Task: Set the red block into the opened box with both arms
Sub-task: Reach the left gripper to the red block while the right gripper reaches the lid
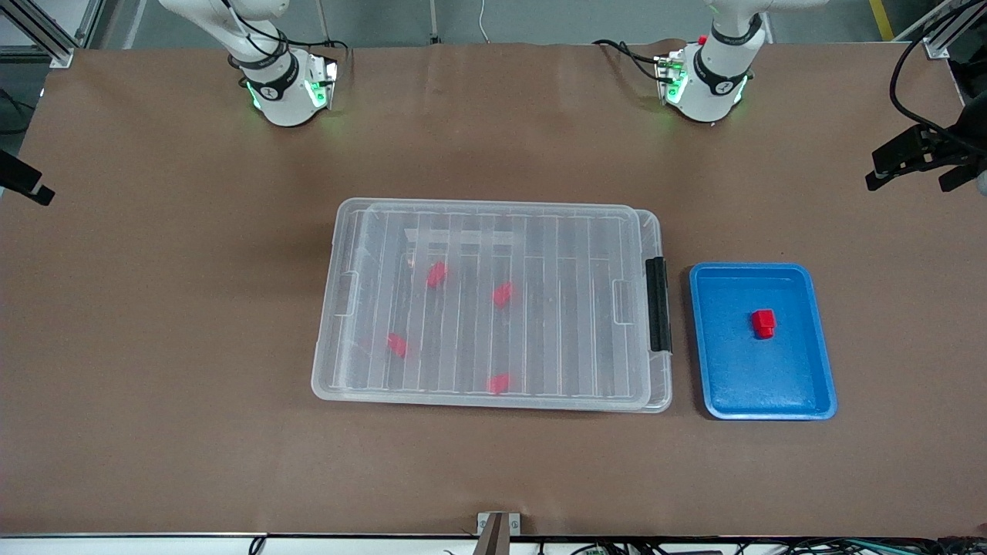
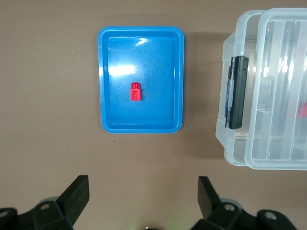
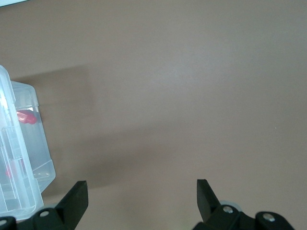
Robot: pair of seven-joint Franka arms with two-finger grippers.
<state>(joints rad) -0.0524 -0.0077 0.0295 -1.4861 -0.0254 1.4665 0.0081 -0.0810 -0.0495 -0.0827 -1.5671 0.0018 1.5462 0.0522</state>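
Observation:
A small red block (image 1: pixel 763 322) (image 2: pixel 136 91) lies in a blue tray (image 1: pixel 717 385) (image 2: pixel 115 110) at the left arm's end of the table. The clear box (image 1: pixel 339 308) (image 2: pixel 268 96) (image 3: pixel 19 158) stands beside the tray, its black handle (image 1: pixel 657 304) (image 2: pixel 237 93) facing it. Its ribbed lid (image 1: pixel 540 231) lies on top, shifted slightly toward the right arm's end, and several red blocks show through it. My left gripper (image 2: pixel 142 181) hangs open and empty above bare table, apart from the tray. My right gripper (image 3: pixel 141 184) is open and empty above bare table beside a box corner.
The two arm bases (image 1: pixel 281 85) (image 1: pixel 705 77) show in the front view, at the table's far edge. Black gripper fingers (image 1: pixel 917 158) (image 1: pixel 23 181) reach in at both ends of the table. A metal bracket (image 1: pixel 497 528) sits at the near edge.

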